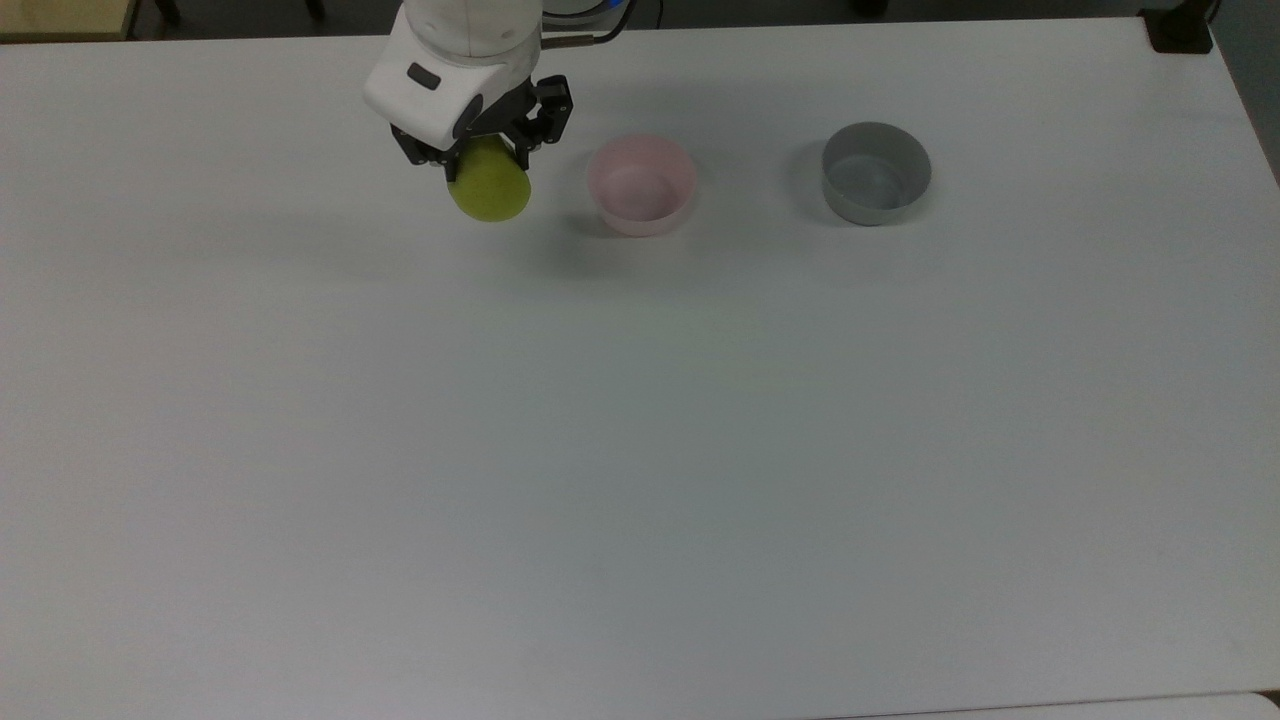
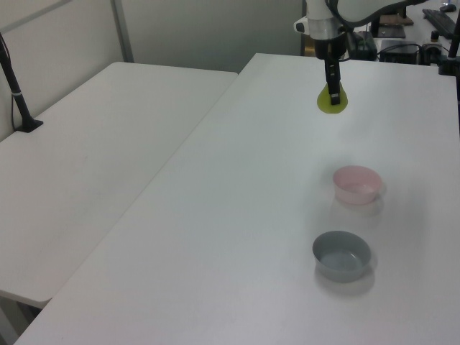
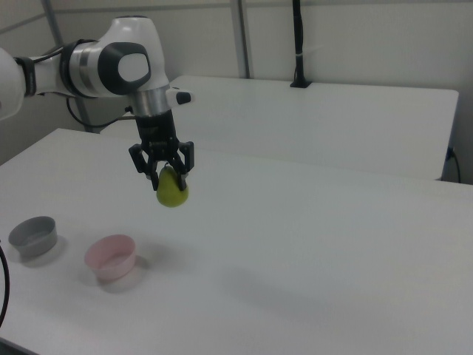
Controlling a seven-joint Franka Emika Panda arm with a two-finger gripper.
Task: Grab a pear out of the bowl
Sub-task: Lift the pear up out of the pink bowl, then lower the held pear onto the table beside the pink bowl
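Top view: the tool [image 1: 487, 155] hung over the far part of the white tabletop [image 1: 640, 450], its black fingers clamped on the narrow upper part of the pear [image 1: 489, 184]. The pear sat well off the surface and to the top view's left of the pale pink bowl [image 1: 641, 186], clear of its rim. The pink bowl stood empty, round and low-walled with a smooth matte look; further to the top view's right stood the grey straight-walled bowl [image 1: 876, 172], also empty.

Left view: the pear [image 2: 331, 99] dangled under the tool [image 2: 333, 85] beyond the pink bowl [image 2: 356, 184], with the grey bowl [image 2: 342, 255] nearest. Its rounded yellow-green body widened below the fingers.

Right view: the fingers closed from either side around the pear [image 3: 171, 190] near its neck, the broad belly hanging free below the tool [image 3: 163, 171]. The pink bowl [image 3: 110, 257] and grey bowl [image 3: 33, 235] stood on the tabletop down at the right view's left.

By its even, faintly glossy skin the pear looked light, stiff and somewhat slippery, probably a plastic model; a hold on the tapering neck could slide, so a grip lower, at the widest girth, would seem surer.
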